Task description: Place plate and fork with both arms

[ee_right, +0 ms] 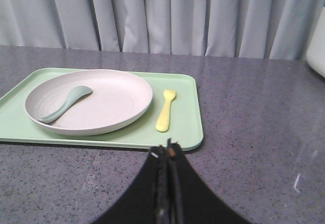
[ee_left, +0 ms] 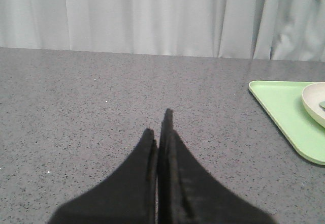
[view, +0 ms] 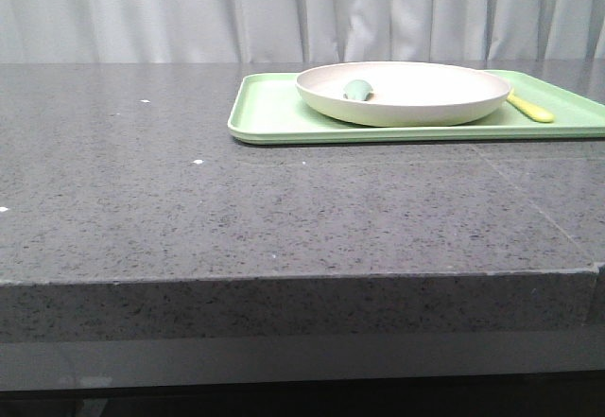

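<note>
The cream-white plate (view: 444, 105) sits on a light-green tray (view: 269, 119) at the far right of the grey table. It also shows in the right wrist view (ee_right: 117, 99), and its edge shows in the left wrist view (ee_left: 311, 101). The pale-yellow fork (ee_right: 165, 110) lies flat on the tray beside the plate; its handle end shows in the front view (view: 532, 109). My left gripper (ee_left: 158, 125) is shut and empty over bare table, well left of the tray. My right gripper (ee_right: 168, 147) is shut and empty, well short of the tray's near edge. Neither gripper shows in the front view.
A pale teal-green spoon (ee_right: 65, 103) lies inside the plate; it also shows in the front view (view: 358, 90). The tray shows in both wrist views (ee_left: 282, 109) (ee_right: 185, 127). Grey curtains hang behind the table. The table's front edge (view: 284, 280) is close to the camera.
</note>
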{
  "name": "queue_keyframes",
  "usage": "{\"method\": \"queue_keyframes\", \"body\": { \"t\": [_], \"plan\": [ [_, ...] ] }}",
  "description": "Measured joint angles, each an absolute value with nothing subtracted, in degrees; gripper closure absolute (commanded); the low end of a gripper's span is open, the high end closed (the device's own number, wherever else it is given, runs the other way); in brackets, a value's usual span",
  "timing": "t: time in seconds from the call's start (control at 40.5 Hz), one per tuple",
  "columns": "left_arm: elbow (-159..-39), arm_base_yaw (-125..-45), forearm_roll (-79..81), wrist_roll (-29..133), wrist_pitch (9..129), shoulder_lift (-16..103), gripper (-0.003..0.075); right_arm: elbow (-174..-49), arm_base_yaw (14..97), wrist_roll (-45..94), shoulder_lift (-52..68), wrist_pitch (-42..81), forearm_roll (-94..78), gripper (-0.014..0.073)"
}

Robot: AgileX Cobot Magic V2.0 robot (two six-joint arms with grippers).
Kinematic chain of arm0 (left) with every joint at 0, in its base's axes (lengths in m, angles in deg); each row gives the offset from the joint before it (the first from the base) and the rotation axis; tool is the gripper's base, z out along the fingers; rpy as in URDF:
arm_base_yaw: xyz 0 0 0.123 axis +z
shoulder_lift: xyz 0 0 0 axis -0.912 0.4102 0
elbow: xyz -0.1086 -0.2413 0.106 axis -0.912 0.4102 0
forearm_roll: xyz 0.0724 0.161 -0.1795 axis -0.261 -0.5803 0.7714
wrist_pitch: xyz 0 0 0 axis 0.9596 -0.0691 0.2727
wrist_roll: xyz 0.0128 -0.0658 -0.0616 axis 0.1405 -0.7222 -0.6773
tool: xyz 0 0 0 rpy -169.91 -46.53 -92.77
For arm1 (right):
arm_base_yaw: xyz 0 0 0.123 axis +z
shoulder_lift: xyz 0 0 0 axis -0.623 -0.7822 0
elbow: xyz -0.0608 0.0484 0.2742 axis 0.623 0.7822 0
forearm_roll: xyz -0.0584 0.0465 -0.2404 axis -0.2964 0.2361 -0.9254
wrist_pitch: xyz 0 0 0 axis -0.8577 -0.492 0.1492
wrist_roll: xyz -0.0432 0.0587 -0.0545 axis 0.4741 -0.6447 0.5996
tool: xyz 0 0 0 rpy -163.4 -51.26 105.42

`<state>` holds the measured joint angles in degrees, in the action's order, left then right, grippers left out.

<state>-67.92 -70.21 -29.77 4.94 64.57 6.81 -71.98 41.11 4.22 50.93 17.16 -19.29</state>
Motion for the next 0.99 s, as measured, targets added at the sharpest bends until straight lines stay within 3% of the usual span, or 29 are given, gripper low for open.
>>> {"method": "queue_keyframes", "body": {
  "t": [0.765,0.988],
  "plan": [
    [-67.92,-70.21,-29.3,5.0,64.57,6.81,0.0738,-71.98,41.11,4.22,50.93,17.16,-19.29,0.0714],
    [-67.52,-70.21,-21.87,14.33,64.67,6.73,0.0738,-71.98,41.11,4.22,50.93,17.16,-19.29,0.0714]
  ]
}}
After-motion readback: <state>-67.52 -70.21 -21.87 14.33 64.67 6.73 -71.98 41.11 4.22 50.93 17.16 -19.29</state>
